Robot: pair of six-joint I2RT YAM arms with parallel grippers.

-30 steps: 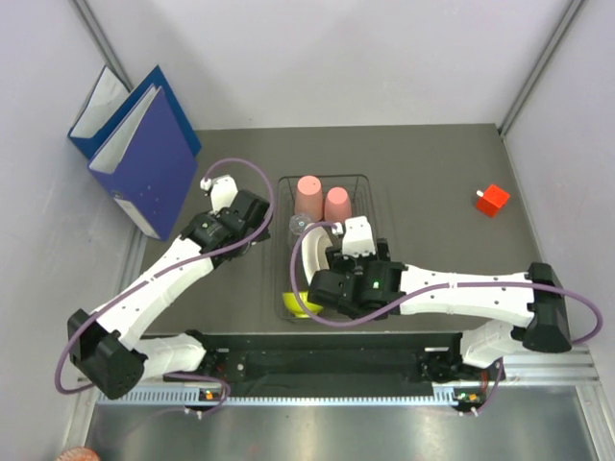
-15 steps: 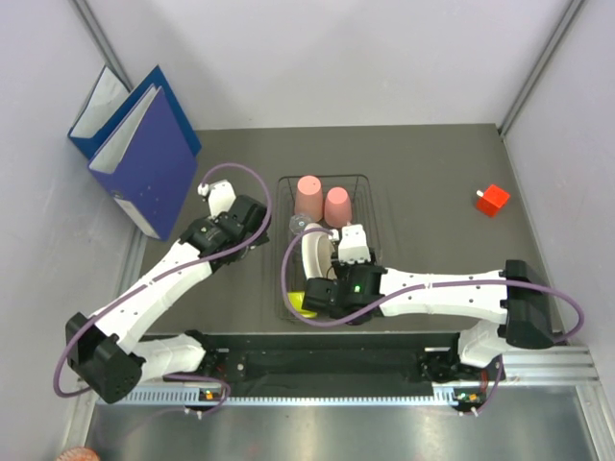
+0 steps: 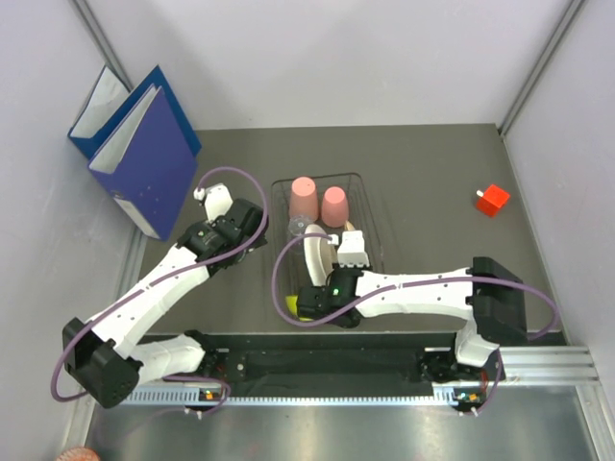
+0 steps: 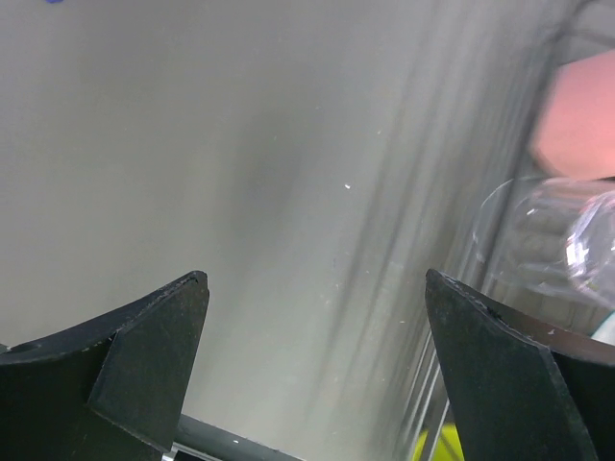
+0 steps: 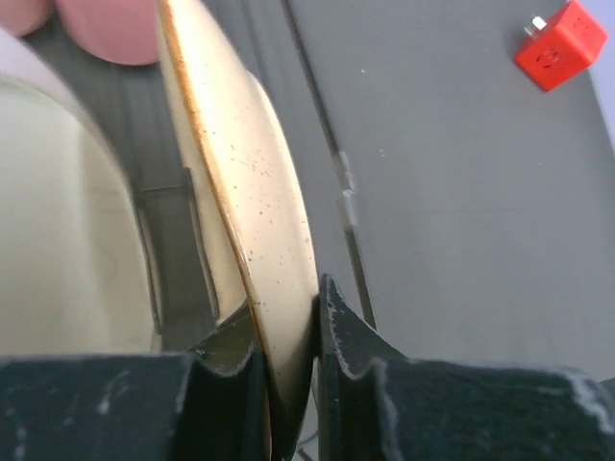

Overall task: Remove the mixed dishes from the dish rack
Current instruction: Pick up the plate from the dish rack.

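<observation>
The black wire dish rack point(image 3: 369, 206) holds two pink cups point(image 3: 304, 197) point(image 3: 334, 205), a clear glass point(image 3: 297, 227), a white plate point(image 3: 313, 257) standing on edge and a lime-yellow bowl point(image 3: 290, 305). A tan plate point(image 5: 258, 192) stands upright beside the white plate point(image 5: 67, 269). My right gripper point(image 5: 288, 307) is shut on the tan plate's rim, one finger on each face. My left gripper point(image 4: 317, 279) is open over bare table just left of the rack, with nothing between its fingers. In the left wrist view the glass point(image 4: 548, 235) and a pink cup point(image 4: 579, 113) show behind the rack's bars.
A blue ring binder point(image 3: 144, 154) stands at the back left. A small red cube point(image 3: 492, 200) lies on the table at the right, also seen as the red cube point(image 5: 560, 45) in the right wrist view. Grey walls close in on both sides.
My right gripper has closed on the tan plate's rim, and that arm has swung left. The rack has shifted slightly left. The left gripper stayed open.
</observation>
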